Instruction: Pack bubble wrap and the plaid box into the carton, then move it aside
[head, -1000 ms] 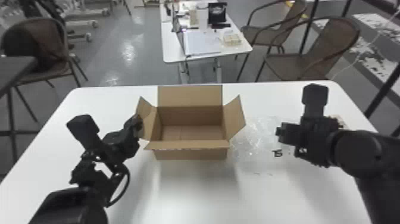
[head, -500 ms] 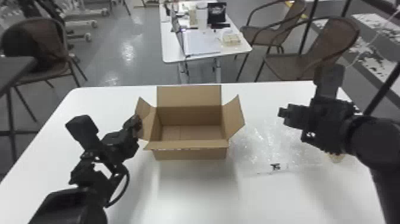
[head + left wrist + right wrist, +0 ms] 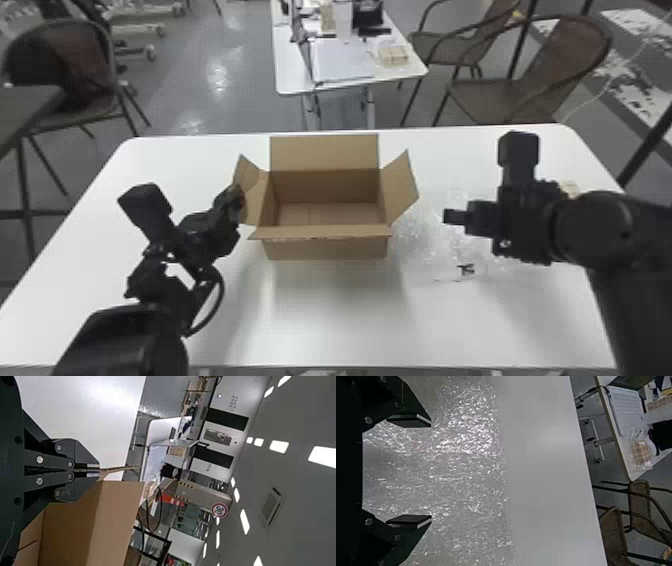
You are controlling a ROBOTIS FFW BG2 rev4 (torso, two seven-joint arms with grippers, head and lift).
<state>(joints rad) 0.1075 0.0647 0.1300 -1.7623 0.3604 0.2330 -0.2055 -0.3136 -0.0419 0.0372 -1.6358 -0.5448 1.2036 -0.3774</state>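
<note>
On 1 carton flap (image 3: 256, 196), 1 left claw (image 3: 237, 197) tight; opposite, 1 right claw (image 3: 454, 216) spread

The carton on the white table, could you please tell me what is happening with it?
It is a packing job. The robot's left tool pinches the carton by its left flap; its right tool hangs open over the bubble wrap. The wrap lies unpacked on the table, and the carton looks empty.
</note>
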